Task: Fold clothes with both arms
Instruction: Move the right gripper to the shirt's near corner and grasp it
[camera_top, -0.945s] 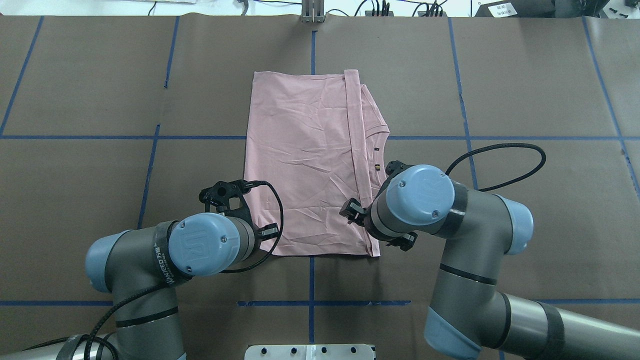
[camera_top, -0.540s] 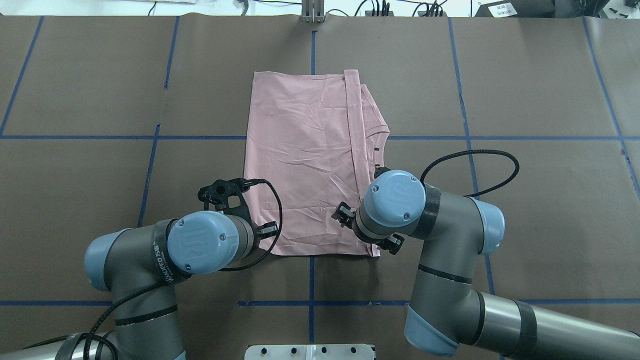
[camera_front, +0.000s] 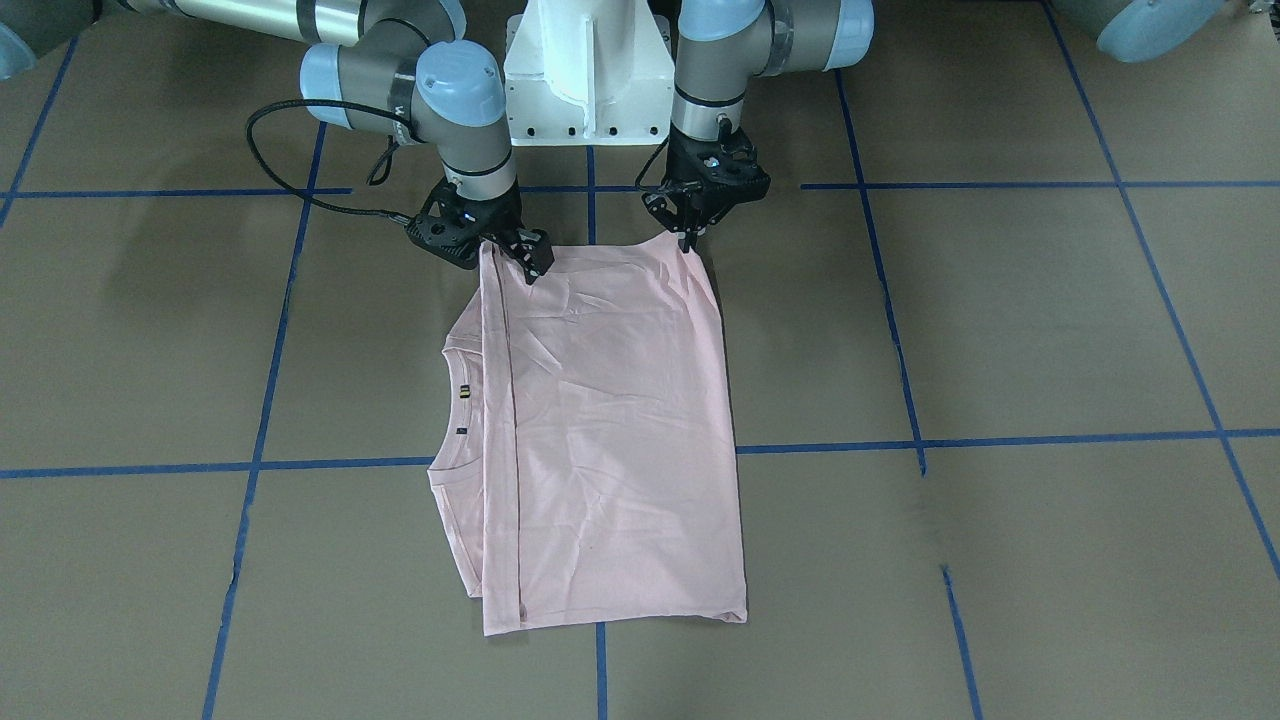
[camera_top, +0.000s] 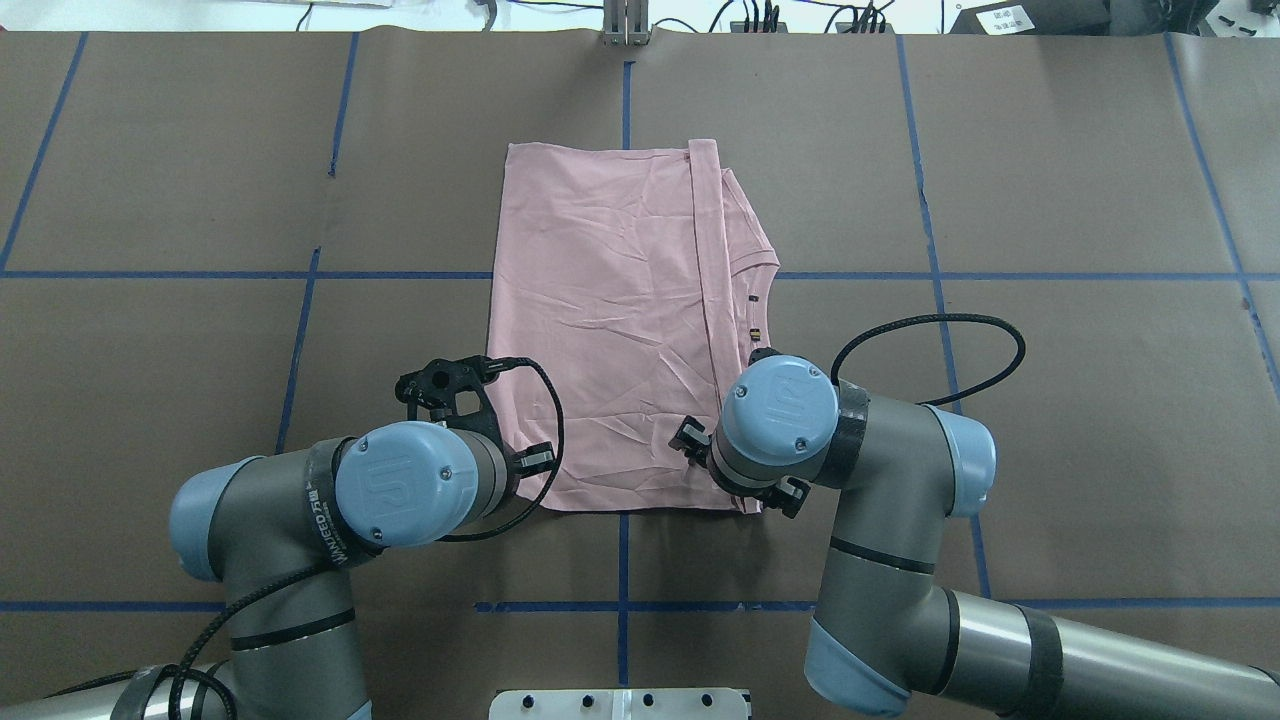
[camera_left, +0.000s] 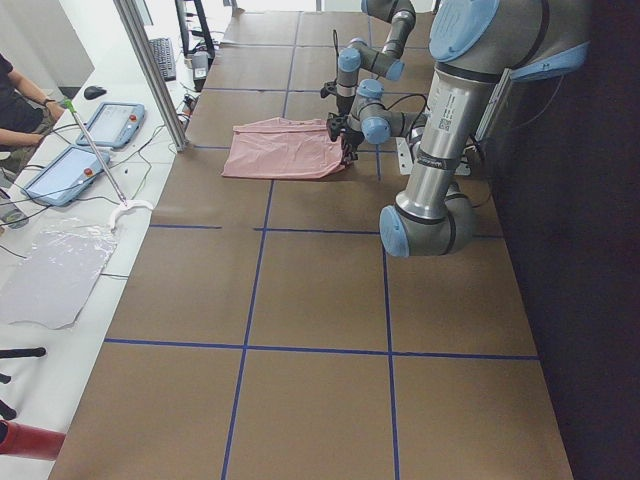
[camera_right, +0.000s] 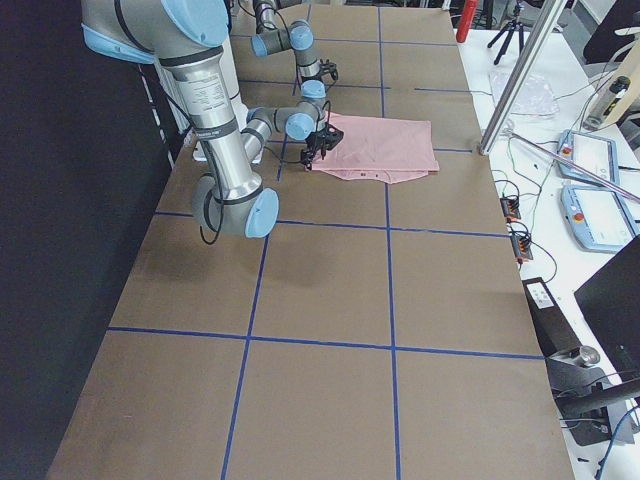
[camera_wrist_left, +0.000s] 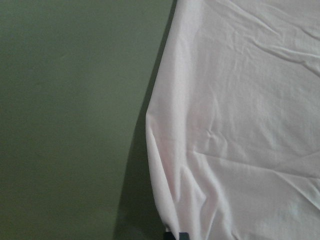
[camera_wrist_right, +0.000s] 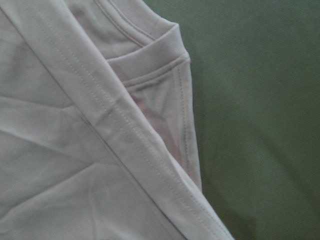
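Note:
The pale pink T-shirt (camera_top: 610, 320) lies folded and plain side up in the middle of the table, with a small black neck tag (camera_top: 756, 332) on its right. It also shows in the front-facing view (camera_front: 610, 430). My left gripper (camera_front: 688, 242) is shut, pinching the shirt's near left corner, and the cloth puckers toward it in the left wrist view (camera_wrist_left: 200, 200). My right gripper (camera_front: 528, 262) hangs low over the near right corner and looks open. The right wrist view shows a stitched edge and the collar but no fingers. In the overhead view both wrists hide the grippers.
Brown table cover with a blue tape grid (camera_top: 622, 560). The white pedestal base (camera_front: 585, 80) stands at the robot's side. An aluminium post (camera_left: 150, 70) and the operators' tablets (camera_left: 110, 120) are beyond the table's far edge.
My right arm has come down, with its wrist over the shirt's near right corner. My left arm and the shirt have not moved.

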